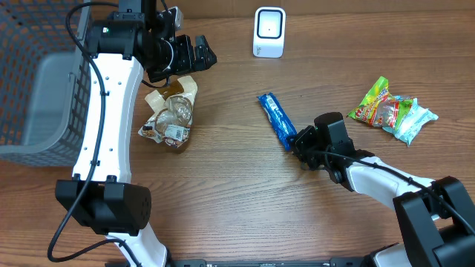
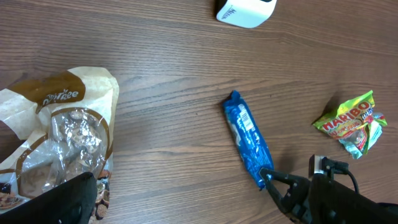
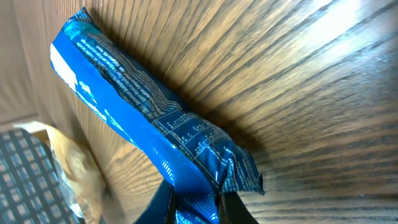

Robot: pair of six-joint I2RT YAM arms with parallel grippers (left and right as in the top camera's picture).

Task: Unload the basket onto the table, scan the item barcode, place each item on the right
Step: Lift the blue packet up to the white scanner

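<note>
A long blue packet (image 1: pixel 276 119) lies flat on the wooden table, right of centre. My right gripper (image 1: pixel 295 142) is shut on its near crimped end. In the right wrist view the two fingers pinch the blue foil (image 3: pixel 143 118) at the bottom edge, with small white print and a table on the upper face. I can make out a barcode in the left wrist view. The left wrist view shows the packet (image 2: pixel 249 138) with the right gripper (image 2: pixel 273 180) at its lower end. The white scanner (image 1: pixel 269 32) stands at the table's far edge. My left gripper (image 1: pixel 191 52) hangs open and empty above a bag.
A brown and clear snack bag (image 1: pixel 172 115) lies under the left arm. A grey mesh basket (image 1: pixel 37 96) fills the left side. A green and yellow gummy bag (image 1: pixel 378 104) and a pale blue packet (image 1: pixel 412 122) lie at the far right.
</note>
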